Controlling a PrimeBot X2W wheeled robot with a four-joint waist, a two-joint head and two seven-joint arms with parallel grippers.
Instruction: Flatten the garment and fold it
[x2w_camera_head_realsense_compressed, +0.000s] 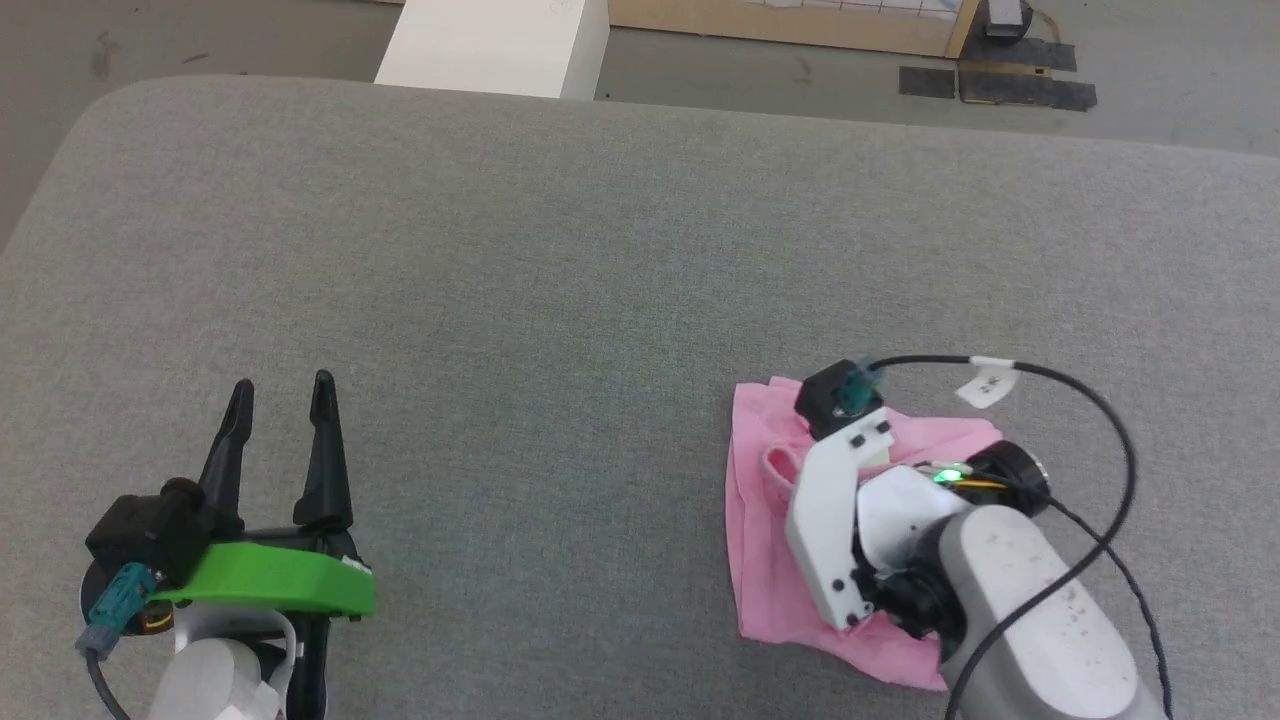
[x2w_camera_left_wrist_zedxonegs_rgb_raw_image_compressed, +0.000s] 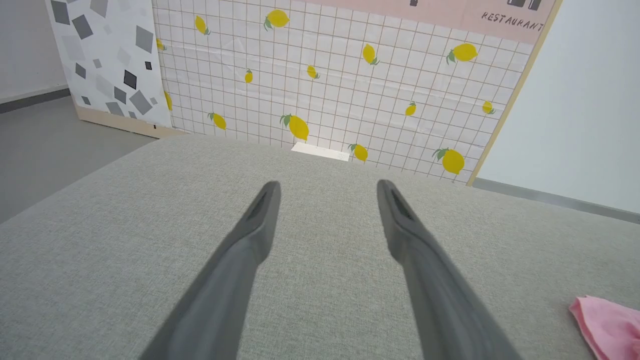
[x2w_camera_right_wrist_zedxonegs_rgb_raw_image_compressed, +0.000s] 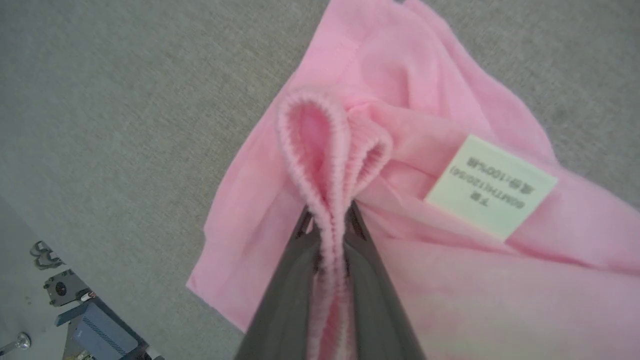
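On the head camera, the garment (x2w_camera_head_realsense_compressed: 760, 560) is lying in a crumpled pink heap on the right side of the grey fabric-covered counter (x2w_camera_head_realsense_compressed: 560, 250), near the front edge. The right arm (x2w_camera_head_realsense_compressed: 1030, 600) is reaching over it, its white wrist bracket covering the middle of the cloth, and a black cable (x2w_camera_head_realsense_compressed: 1110, 420) is looping above the arm. The left hand (x2w_camera_head_realsense_compressed: 282, 382) is hovering over bare counter at the lower left, well apart from the garment, its two dark fingers standing spread with nothing between them. A white block (x2w_camera_head_realsense_compressed: 495, 45) is standing on the floor beyond the far edge.

On the left wrist camera, the left hand (x2w_camera_left_wrist_zedxonegs_rgb_raw_image_compressed: 327, 186) is showing its fingers wide apart and empty above the grey counter (x2w_camera_left_wrist_zedxonegs_rgb_raw_image_compressed: 125, 250). A corner of the pink garment (x2w_camera_left_wrist_zedxonegs_rgb_raw_image_compressed: 607, 320) is peeking in at the lower right. A lemon-print grid panel (x2w_camera_left_wrist_zedxonegs_rgb_raw_image_compressed: 350, 75) is standing behind the counter.

On the right wrist camera, the right hand (x2w_camera_right_wrist_zedxonegs_rgb_raw_image_compressed: 328, 212) is pinching the gathered waistband (x2w_camera_right_wrist_zedxonegs_rgb_raw_image_compressed: 312, 130), its fingers nearly closed on the ribbed edge, which is bunching into a loop just past the fingertips. A small white label (x2w_camera_right_wrist_zedxonegs_rgb_raw_image_compressed: 492, 185) is lying on the cloth just to the right of the loop. The rest of the garment (x2w_camera_right_wrist_zedxonegs_rgb_raw_image_compressed: 400, 60) is spreading out on the counter (x2w_camera_right_wrist_zedxonegs_rgb_raw_image_compressed: 125, 100).
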